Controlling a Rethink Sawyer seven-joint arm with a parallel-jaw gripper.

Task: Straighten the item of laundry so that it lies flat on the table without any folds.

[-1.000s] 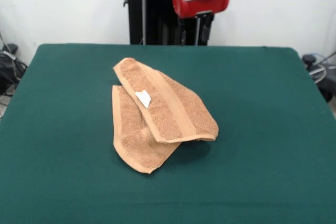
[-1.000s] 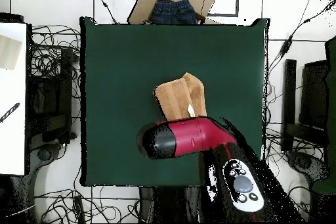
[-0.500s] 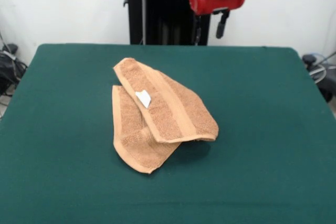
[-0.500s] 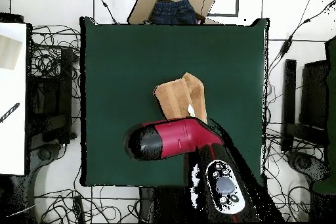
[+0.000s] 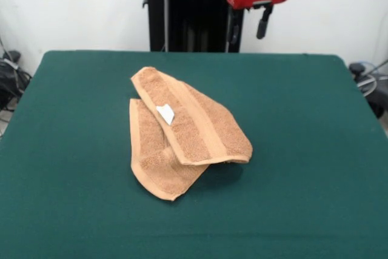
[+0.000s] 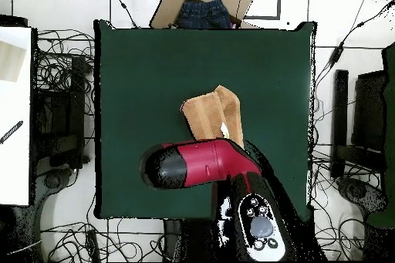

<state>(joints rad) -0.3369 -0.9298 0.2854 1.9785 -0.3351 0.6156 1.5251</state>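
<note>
The towel sits near the middle of the green table, still folded over itself: 1 flap lies diagonally across the lower layer, running from about 11 o'clock down to 4 o'clock in the front view, with a lower corner poking out at 7 o'clock. A small white tag shows on the top flap. The gripper hangs up at 1 o'clock above the table's far edge, well apart from the towel, fingers spread apart with nothing between them. From overhead, the red arm covers the towel's 6 o'clock end.
</note>
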